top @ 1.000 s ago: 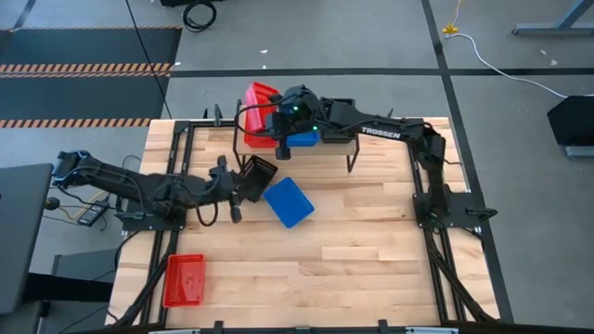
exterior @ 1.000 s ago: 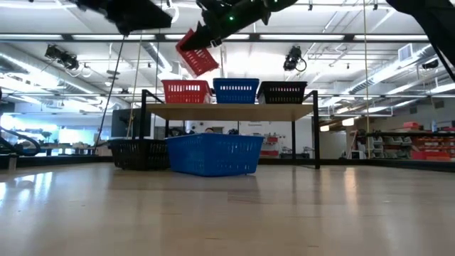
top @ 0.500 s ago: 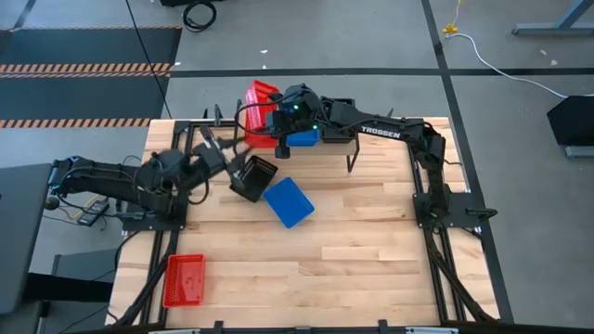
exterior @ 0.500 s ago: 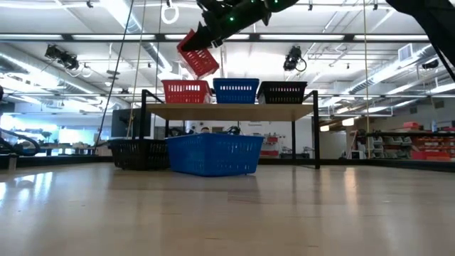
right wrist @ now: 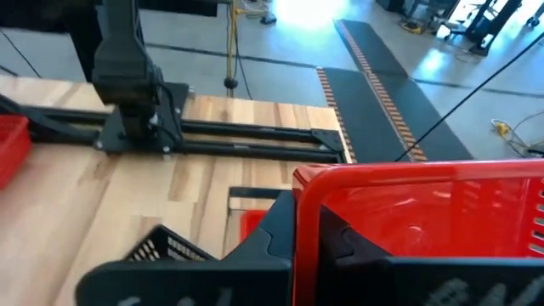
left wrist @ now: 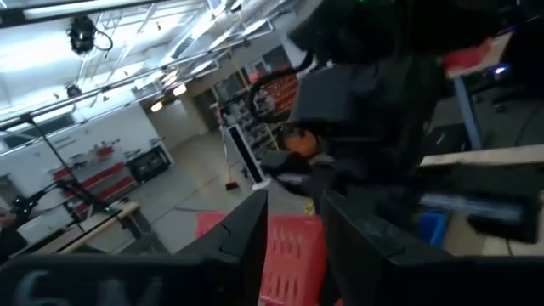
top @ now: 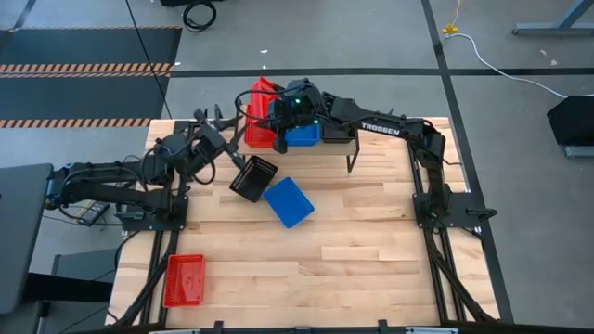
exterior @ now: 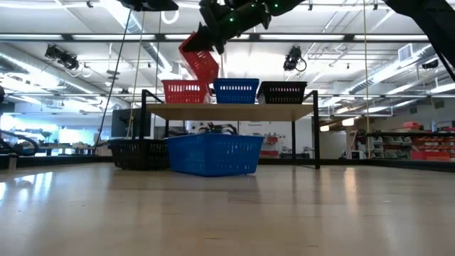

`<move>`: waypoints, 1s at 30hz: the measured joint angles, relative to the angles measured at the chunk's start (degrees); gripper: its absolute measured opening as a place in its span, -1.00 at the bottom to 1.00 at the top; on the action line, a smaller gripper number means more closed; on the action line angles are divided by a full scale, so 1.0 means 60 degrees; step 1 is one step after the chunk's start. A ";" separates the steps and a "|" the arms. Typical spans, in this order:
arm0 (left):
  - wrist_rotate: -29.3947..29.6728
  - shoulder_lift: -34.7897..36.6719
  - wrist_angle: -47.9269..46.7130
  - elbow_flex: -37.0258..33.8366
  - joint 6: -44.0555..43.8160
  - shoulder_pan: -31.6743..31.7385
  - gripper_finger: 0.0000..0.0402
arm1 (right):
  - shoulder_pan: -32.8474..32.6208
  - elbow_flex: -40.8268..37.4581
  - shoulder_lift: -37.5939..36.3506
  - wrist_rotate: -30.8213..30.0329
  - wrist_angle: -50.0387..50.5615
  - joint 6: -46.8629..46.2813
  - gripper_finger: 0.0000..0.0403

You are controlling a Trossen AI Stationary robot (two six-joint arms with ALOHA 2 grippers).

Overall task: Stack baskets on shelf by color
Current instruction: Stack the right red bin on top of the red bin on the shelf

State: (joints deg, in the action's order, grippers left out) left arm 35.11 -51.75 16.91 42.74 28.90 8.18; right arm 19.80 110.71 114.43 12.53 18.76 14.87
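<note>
Two arms show in your overhead picture. Your right arm stretches from its base at 3 o'clock up toward 12, and its right tool (top: 278, 128) is pinching the rim of a red basket (exterior: 199, 62), held tilted in the air above the shelf (exterior: 231, 112). From table height you see that basket hanging over the red one (exterior: 186, 92) that stands on the shelf's plank, beside a blue one (exterior: 236, 91) and a black one (exterior: 283, 92).

Your left arm is folded back near 10 o'clock with its left tool (top: 206, 128) lifted off the table (top: 371, 250); its wrist picture is blurred, but you can tell that tool is partly open.

On the table, a black basket (top: 253, 178) lies just beside a blue basket (top: 289, 201) near the middle, in front of the shelf. Another red basket (top: 184, 280) sits well apart at 7 o'clock. The right arm covers part of the shelf from above.
</note>
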 joint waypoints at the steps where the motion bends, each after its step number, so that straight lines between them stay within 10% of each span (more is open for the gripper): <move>1: 0.0000 0.0000 -0.0004 0.0000 0.0005 0.0053 -0.41 | -0.0024 -0.0001 -0.0002 0.0002 -0.0006 -0.0145 -0.97; 30: -0.0872 0.0000 -0.0551 0.0000 -0.0461 0.0278 -0.41 | -0.0217 -0.0003 0.0393 -0.1155 -0.0436 -0.0225 -0.33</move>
State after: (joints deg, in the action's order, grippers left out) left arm 29.88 -51.75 13.61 42.74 26.13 9.85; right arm 18.50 110.69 116.79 5.61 16.14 13.52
